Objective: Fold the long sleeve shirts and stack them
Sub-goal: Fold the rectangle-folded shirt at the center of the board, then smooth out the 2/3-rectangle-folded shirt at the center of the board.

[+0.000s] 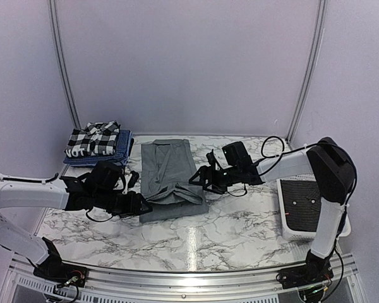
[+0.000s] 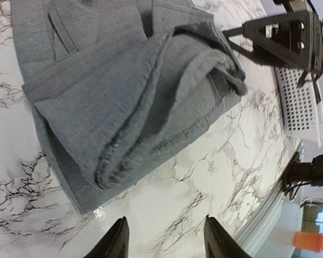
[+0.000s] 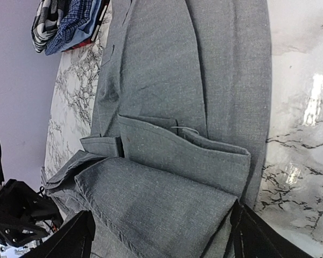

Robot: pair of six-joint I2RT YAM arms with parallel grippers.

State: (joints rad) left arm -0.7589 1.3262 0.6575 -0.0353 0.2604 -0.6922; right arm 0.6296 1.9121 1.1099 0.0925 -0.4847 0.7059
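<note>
Jaws open; grey shirt (image 1: 167,170) seemingly unheld.

Top view: I look down from high behind, far off, onto the whole table (image 1: 240,233).
Left wrist: close, low, facing the grey shirt (image 2: 124,97).
Right wrist: close over it.
Shared: the shirt.

Soft, even overhead light. White glare streaks gleam on the glossy grey-veined marble desk (image 1: 191,243). The plain mid-grey cloth shirt (image 2: 124,97) looks sharp, casting faint shadows beneath its folds.
</note>
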